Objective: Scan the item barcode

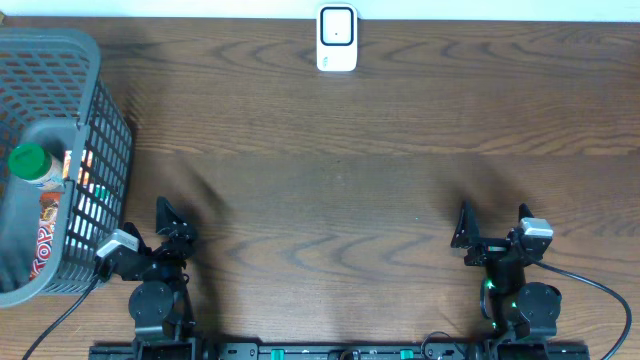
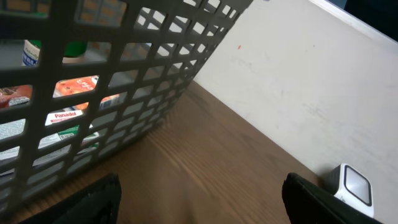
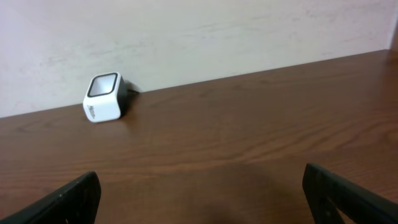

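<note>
Both sets of fingers spread wide and empty, I have my left gripper (image 2: 199,208) just beside the basket (image 1: 108,110) holding the unscanned groceries (image 1: 47,218), ready to reach in, while my right gripper (image 3: 199,202) sits well apart from the basket, facing the scanner (image 3: 104,98) across the bench (image 1: 330,200).
</note>
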